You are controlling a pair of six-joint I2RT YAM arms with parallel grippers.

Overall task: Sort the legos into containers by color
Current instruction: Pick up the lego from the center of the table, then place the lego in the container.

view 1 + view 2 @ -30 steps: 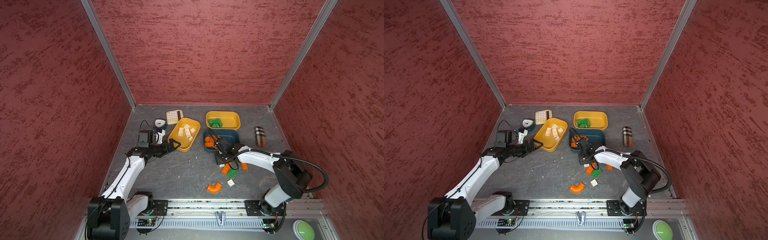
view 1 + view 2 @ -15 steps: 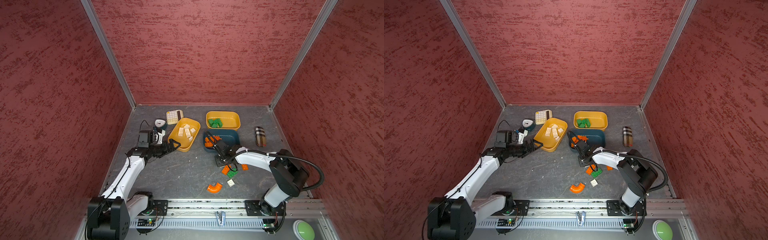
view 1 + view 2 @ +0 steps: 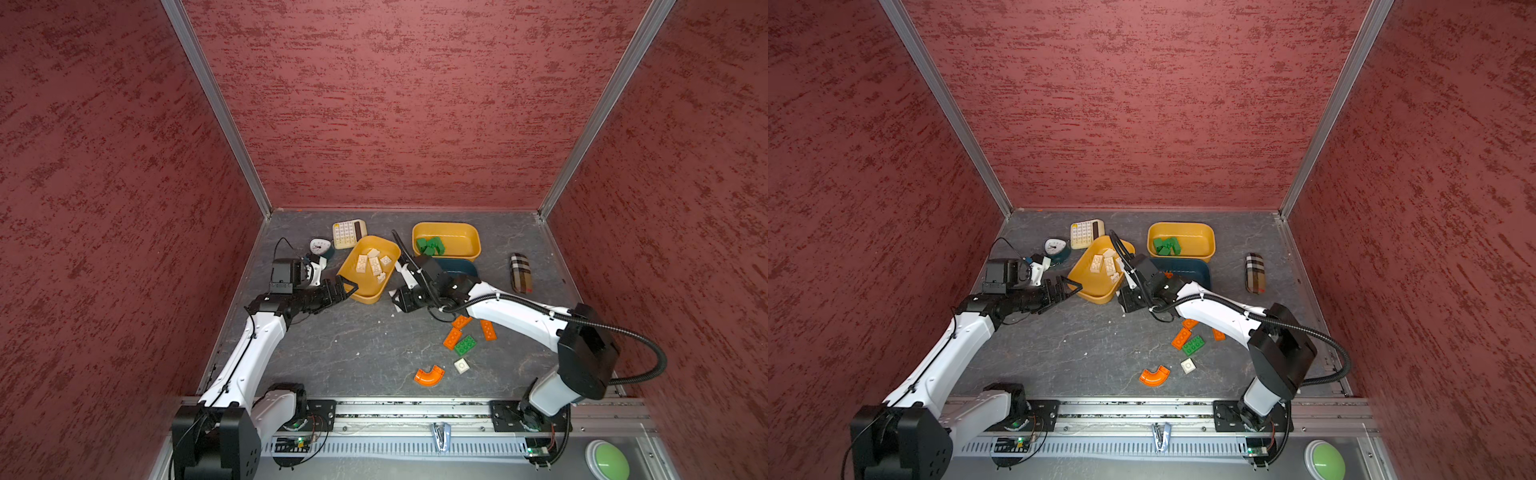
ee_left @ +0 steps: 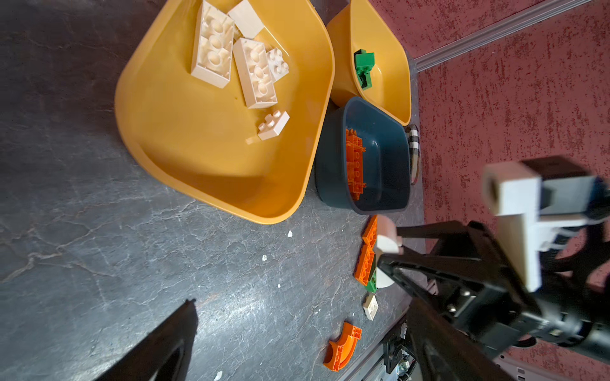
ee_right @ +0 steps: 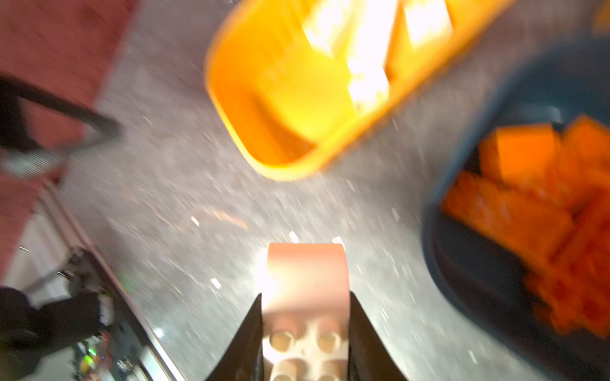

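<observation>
R tool [image 5: 305,298] clamped on white brick [image 5: 307,270], gripping opposite side walls, just short of yellow tray [image 4: 198,148] w/ the other whites; looks lifted off worktop [image 5: 198,198]. L tool [image 3: 347,286] wide open, empty, by tray rim. Brick prob. light, stiff, slick plastic; flat sides = best hold.

Both top views are bright, sharp and evenly lit from above, with wide-angle stretch at the edges. The left wrist view is sharp on the floor [image 4: 132,247] and soft on the close right arm [image 4: 462,264]. The right wrist view is motion-blurred; glare washes out the white brick [image 5: 305,280] and the contents of the yellow tray [image 5: 280,99].
</observation>
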